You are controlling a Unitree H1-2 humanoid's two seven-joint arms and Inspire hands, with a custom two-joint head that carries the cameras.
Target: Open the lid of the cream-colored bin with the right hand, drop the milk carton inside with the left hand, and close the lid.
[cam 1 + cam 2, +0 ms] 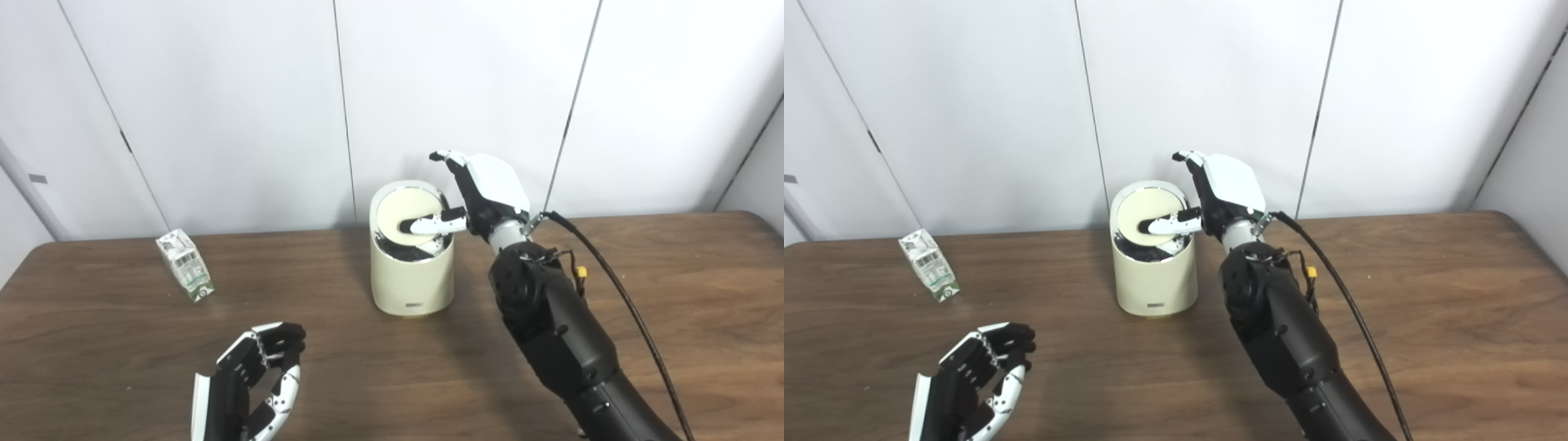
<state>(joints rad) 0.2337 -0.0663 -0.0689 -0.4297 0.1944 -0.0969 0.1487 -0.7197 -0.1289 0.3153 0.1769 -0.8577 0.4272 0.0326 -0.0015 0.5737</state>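
Nearest, black-and-white left hand [251, 386] hovering empty over the brown wooden table [674, 306], fingers loosely curled and apart; well beyond it and to its left, small white-and-green milk carton [185, 264] lying tilted. Farther off, white-backed right hand [484, 196] beside the cream-colored cylindrical bin [411, 275], thumb pressing its round closed lid [407, 217], gripping nothing. Likely risks: thumb slipping off, lid staying shut; pushing sideways, tipping the light bin.

Glossy bin [411, 278], wood-grain table [674, 294].

A cream-colored bin [411, 269] is stood upright mid-desk, its round lid [406, 215] shut within a glossy rim. A green-and-white milk carton [185, 264] is tilted, well apart to its left.
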